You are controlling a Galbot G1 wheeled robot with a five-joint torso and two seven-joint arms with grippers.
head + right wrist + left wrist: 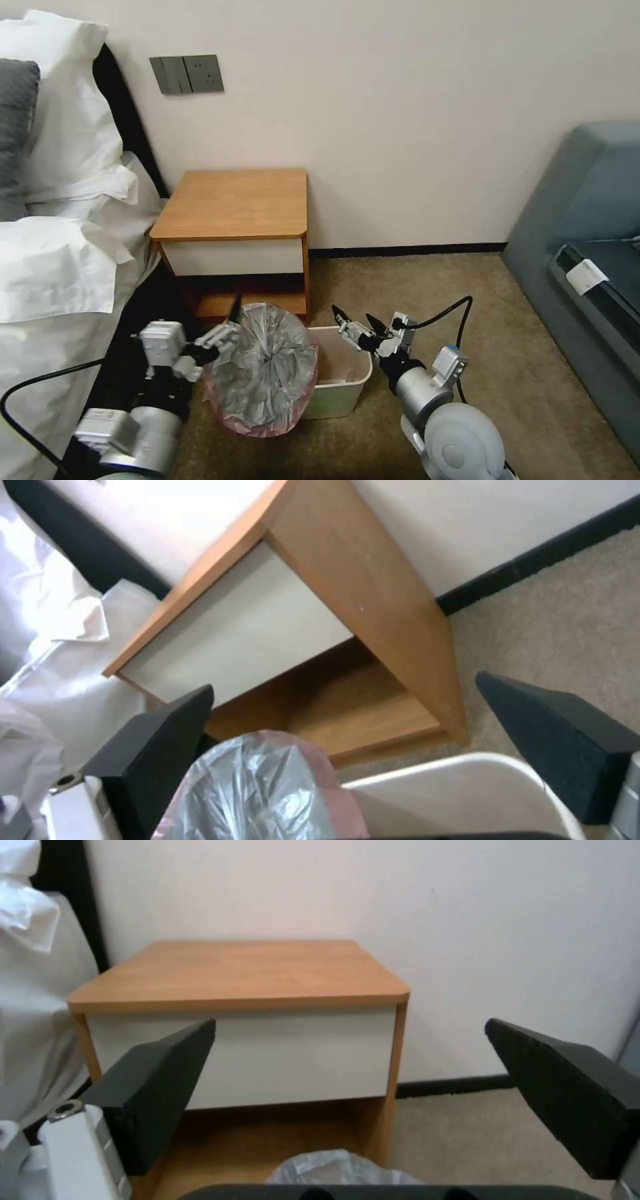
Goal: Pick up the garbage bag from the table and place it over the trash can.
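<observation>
So the bag (267, 370) is a thin, crinkly, see-through grey thing with a pinkish-red edge along the bottom, all scrunched toward the middle and puffed out into a rough balloon shape. It's in front of the table (237, 203), over the left end of the bin (340, 380) and spilling past its left side, so it hides that part of the rim. The bin is beige, sits on the carpet (427, 287) right in front of the table's lower shelf, and its right half is uncovered. The left end effector (227, 333) is up against the bag's upper left edge, arm coming up from the bottom left with the wrist pointing toward the table. In its wrist view the fingers (153, 1090) are spread wide with nothing between the pads, and just a bit of bag peeks in at the bottom, so it has no grip on the plastic. The right end effector (353, 327) hovers over the bin's right half, near the back rim, arm reaching in from the bottom right; its fingers are wide open too and not holding anything. Count: one bag, one bin, one table, two arms. The tabletop has nothing on it.
</observation>
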